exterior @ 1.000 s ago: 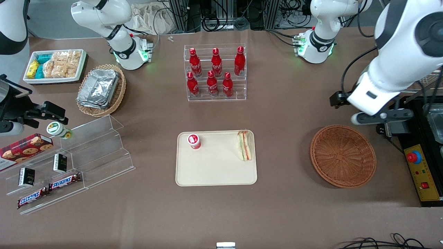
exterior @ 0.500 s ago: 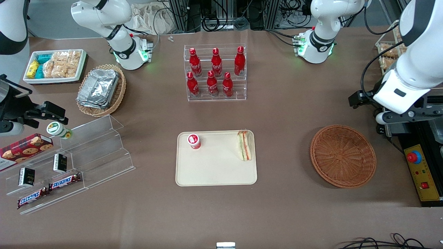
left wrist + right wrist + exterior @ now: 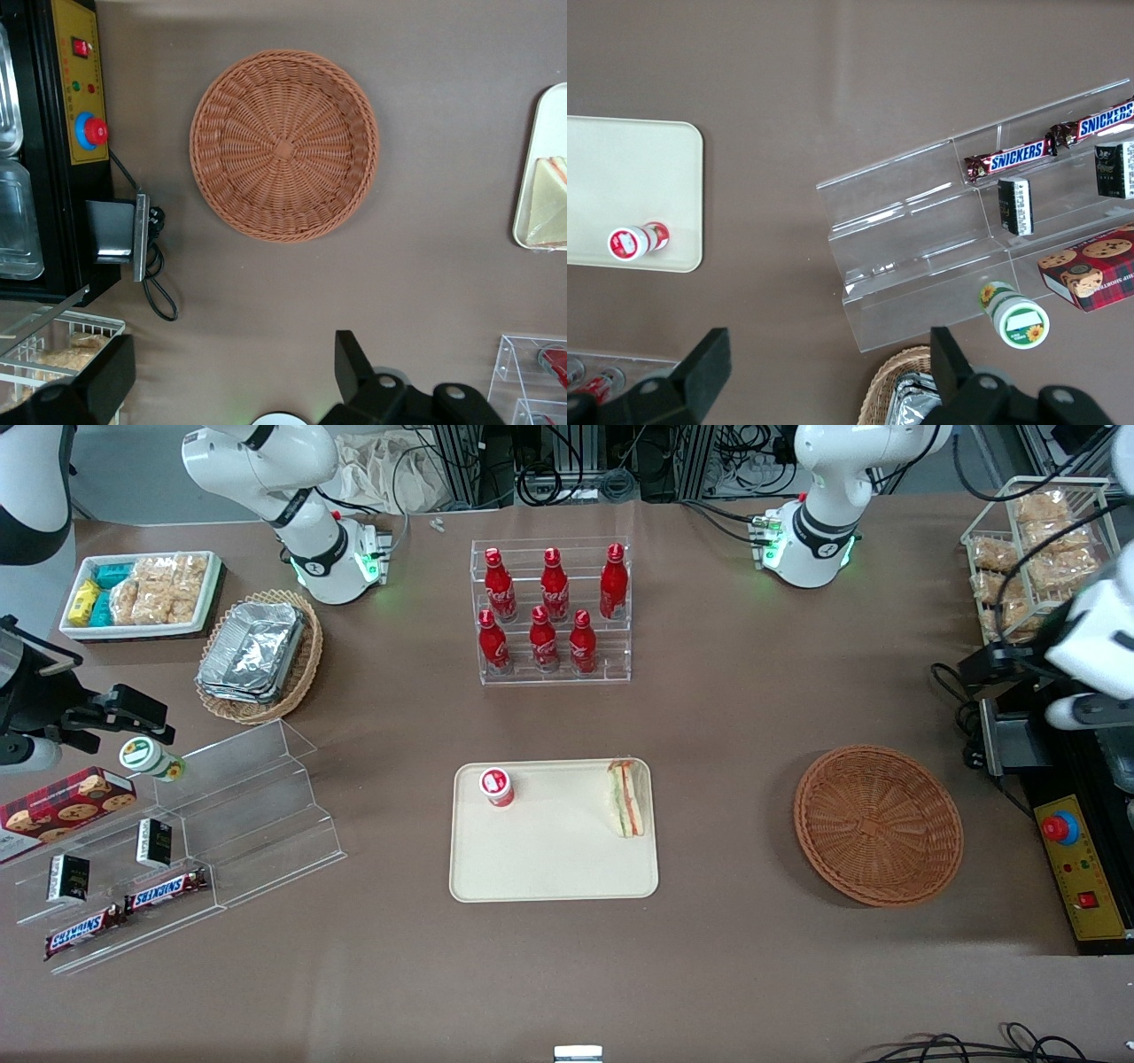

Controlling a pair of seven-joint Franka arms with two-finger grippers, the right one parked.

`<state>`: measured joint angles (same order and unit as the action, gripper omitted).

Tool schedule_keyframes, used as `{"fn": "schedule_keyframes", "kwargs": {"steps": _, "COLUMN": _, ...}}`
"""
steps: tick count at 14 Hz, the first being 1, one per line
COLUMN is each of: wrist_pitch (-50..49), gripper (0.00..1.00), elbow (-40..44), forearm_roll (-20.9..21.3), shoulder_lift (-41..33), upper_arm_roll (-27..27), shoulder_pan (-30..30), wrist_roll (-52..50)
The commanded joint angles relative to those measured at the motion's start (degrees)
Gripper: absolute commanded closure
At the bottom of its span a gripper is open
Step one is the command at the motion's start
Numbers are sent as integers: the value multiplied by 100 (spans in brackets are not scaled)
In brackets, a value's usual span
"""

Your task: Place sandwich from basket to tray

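On the tray (image 3: 549, 868), at its three o'clock edge, the sandwich (image 3: 625, 799) lies: light, soft and crushable, best held gently across its bread faces. A small red cup (image 3: 497, 786) shares the tray at ten o'clock. Next, the basket (image 3: 877, 824) holds nothing. The pincer (image 3: 230, 381), spread wide and carrying nothing, hovers off the desk's working-arm end.

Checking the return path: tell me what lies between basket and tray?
Front view: only bare brown table between the basket and the tray. The open end effector is high above.
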<state>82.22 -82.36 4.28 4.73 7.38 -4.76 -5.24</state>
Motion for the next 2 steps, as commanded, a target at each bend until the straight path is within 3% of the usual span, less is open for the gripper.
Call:
{"fn": "schedule_keyframes", "kwargs": {"steps": 1, "wrist_pitch": -22, "gripper": 0, "elbow": -96, "forearm_roll": -209, "shoulder_lift": -236, "upper_arm_roll": -535, "shoulder_pan": 345, "wrist_roll": 225}}
{"fn": "schedule_keyframes", "kwargs": {"steps": 2, "wrist_pitch": 4, "gripper": 0, "elbow": -113, "forearm_roll": -209, "shoulder_lift": -236, "upper_arm_roll": -527, "shoulder_pan": 345, "wrist_roll": 199}}
